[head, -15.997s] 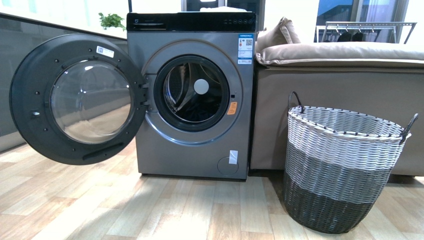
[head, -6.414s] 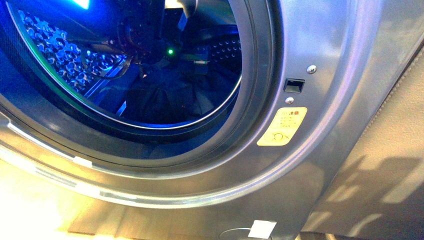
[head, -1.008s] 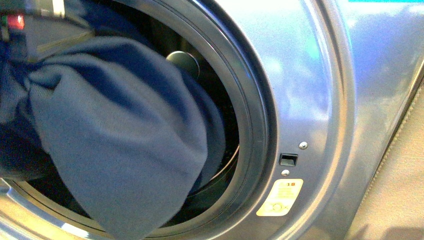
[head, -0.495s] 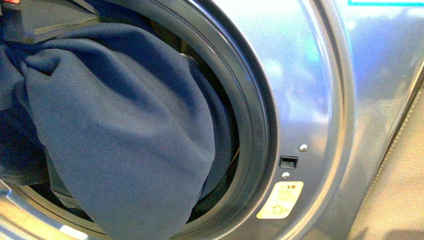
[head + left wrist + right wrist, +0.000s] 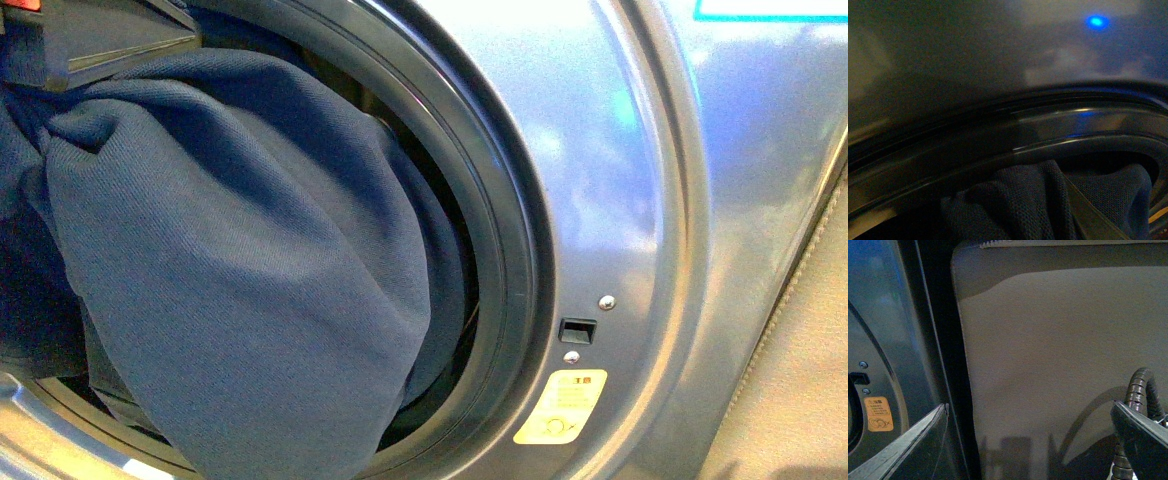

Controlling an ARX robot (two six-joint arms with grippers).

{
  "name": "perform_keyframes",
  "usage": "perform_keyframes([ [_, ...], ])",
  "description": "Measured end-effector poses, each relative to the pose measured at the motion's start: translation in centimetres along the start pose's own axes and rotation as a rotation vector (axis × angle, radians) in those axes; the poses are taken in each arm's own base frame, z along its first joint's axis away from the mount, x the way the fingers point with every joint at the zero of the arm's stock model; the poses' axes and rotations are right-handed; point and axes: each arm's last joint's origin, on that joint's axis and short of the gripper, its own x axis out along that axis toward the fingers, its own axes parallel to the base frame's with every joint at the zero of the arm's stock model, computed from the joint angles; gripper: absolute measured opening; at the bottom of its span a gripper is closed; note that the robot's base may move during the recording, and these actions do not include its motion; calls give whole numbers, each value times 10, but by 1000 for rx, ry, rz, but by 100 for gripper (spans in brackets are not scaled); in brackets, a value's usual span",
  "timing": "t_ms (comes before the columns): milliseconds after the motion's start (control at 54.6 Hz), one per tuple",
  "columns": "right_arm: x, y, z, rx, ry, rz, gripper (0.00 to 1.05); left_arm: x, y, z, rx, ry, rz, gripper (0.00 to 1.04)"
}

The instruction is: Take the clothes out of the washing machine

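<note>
**By the sofa (image 5: 1058,340), laundry half out**

The clothes (image 5: 250,280) bulged from the washing machine (image 5: 620,200), over its rim. The left gripper (image 5: 100,50) pinched their bunched top; the right gripper (image 5: 1028,407) gaped empty. Soft, light: that gathered fold seemed the surest hold.

Matt fine-ribbed cloth clothes (image 5: 250,280); smooth glossy grey metal washing machine (image 5: 620,150).

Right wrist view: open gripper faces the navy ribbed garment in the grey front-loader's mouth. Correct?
No. The right gripper is open, but the right wrist view shows it facing a beige fabric panel beside the grey front-loading washing machine; the navy ribbed garment is absent there.
</note>
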Motion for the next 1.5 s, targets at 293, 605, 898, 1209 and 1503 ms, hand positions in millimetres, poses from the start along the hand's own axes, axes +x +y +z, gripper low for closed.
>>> perform_keyframes([
  [293, 0, 0, 0, 0, 0, 0, 97, -14, -13, 10, -57, 33, 0, 15],
  [605, 0, 0, 0, 0, 0, 0, 97, -18, -25, 17, -77, -3, 34, 15],
  [898, 0, 0, 0, 0, 0, 0, 97, -21, -27, 21, -36, -21, 24, 15],
  [1209, 0, 0, 0, 0, 0, 0, 97, -28, -30, 72, -12, -174, -60, 14],
  [1503, 0, 0, 0, 0, 0, 0, 97, -37, -21, 129, -2, -336, -86, 14],
])
